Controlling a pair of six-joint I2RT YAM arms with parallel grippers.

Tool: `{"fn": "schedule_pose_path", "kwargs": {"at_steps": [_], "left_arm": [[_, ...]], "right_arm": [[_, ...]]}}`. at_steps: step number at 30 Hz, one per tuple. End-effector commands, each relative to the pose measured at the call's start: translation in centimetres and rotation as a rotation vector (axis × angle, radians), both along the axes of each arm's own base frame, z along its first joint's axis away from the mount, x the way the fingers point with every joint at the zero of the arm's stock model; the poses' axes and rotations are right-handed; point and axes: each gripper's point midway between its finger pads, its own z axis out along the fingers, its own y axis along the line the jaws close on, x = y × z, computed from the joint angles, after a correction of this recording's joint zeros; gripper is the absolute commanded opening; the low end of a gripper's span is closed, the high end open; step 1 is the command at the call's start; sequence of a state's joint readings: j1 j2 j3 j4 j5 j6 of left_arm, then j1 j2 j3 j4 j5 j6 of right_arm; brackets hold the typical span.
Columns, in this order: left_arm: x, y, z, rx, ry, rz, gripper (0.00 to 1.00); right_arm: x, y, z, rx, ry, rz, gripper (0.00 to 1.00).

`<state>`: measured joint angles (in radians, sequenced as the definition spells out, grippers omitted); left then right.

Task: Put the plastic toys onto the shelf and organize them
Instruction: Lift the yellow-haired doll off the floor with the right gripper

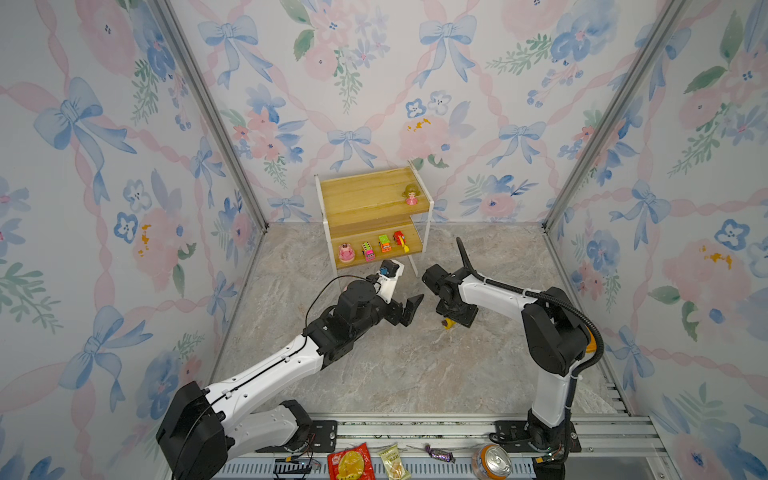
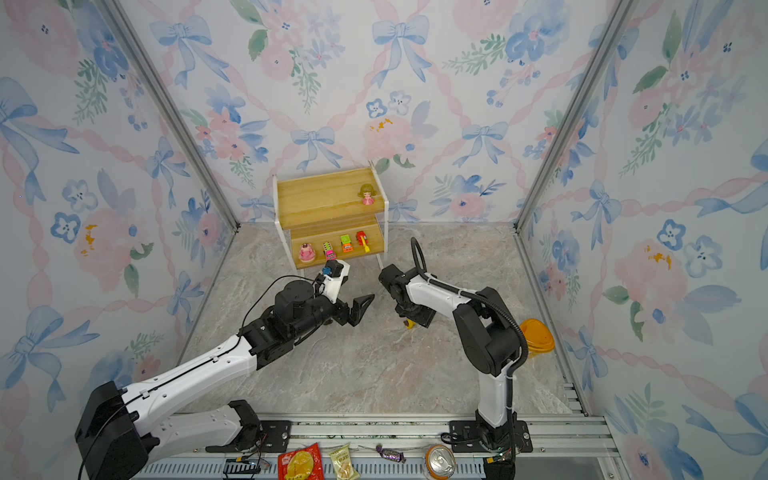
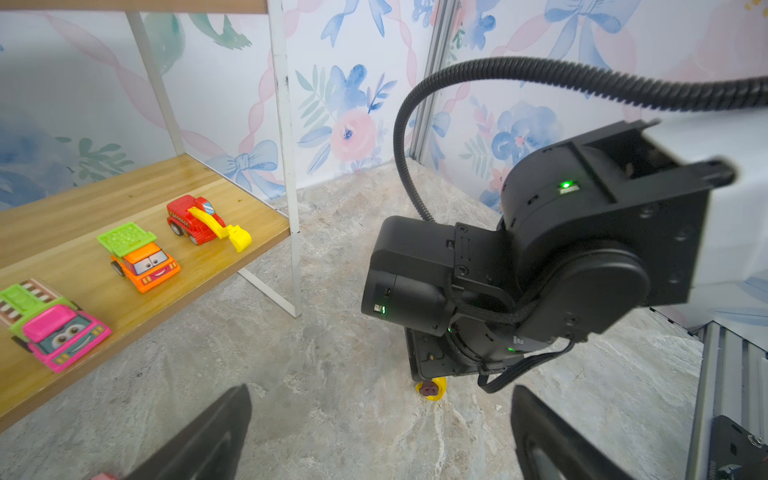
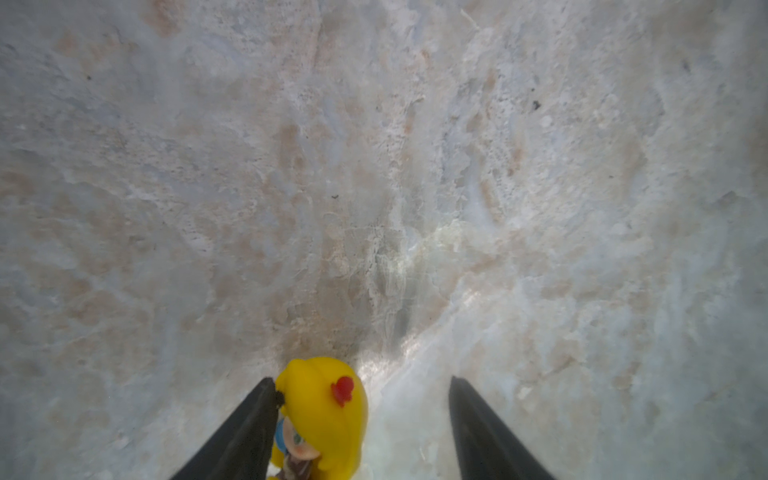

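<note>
The shelf (image 1: 365,195) stands at the back wall. A pink-dress doll (image 1: 411,194) is on its top board. On the lower board stand a round pink figure (image 1: 346,252), a pink car (image 1: 368,251), a green-orange car (image 1: 385,243) and a red car (image 1: 400,240). A yellow-haired figure (image 4: 322,411) lies on the table between the fingers of my right gripper (image 4: 361,382). One finger touches it and the other stands clear, so the gripper is open. In both top views the figure (image 1: 447,323) peeks out under that gripper. My left gripper (image 1: 409,309) hangs open and empty in front of the shelf.
Snack packets (image 1: 351,462), a wrapped candy (image 1: 439,454) and a drink can (image 1: 491,461) lie on the front rail. An orange round object (image 2: 536,336) sits behind the right arm. The right arm's black cable (image 3: 415,124) loops up near the shelf's right post.
</note>
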<state>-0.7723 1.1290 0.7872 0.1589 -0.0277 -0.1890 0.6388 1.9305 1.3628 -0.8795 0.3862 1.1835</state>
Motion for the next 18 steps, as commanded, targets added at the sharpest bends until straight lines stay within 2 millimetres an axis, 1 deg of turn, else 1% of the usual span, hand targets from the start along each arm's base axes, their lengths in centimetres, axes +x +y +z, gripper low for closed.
{"fn": "schedule_pose_path", "kwargs": {"at_steps": [1, 8, 12, 14, 16, 18], "left_arm": [[-0.3, 0.2, 0.0, -0.011, 0.009, 0.006, 0.98], [-0.3, 0.1, -0.1, -0.01, 0.011, 0.003, 0.98], [-0.3, 0.0, -0.1, -0.012, 0.013, -0.001, 0.98], [-0.4, 0.0, -0.1, -0.013, 0.016, -0.003, 0.98], [-0.4, 0.0, -0.1, -0.013, 0.017, -0.005, 0.98], [-0.4, 0.0, 0.0, -0.015, 0.015, -0.005, 0.98]], "right_arm": [[0.6, 0.0, 1.1, -0.024, -0.033, -0.009, 0.67], [0.3, 0.3, 2.4, 0.01, -0.075, -0.032, 0.67], [-0.1, 0.3, 2.1, 0.039, -0.082, -0.069, 0.67], [0.0, 0.6, 2.0, 0.056, -0.09, -0.084, 0.67], [0.2, 0.9, 1.6, 0.077, -0.082, -0.101, 0.67], [0.3, 1.3, 0.7, 0.107, -0.061, -0.121, 0.67]]}}
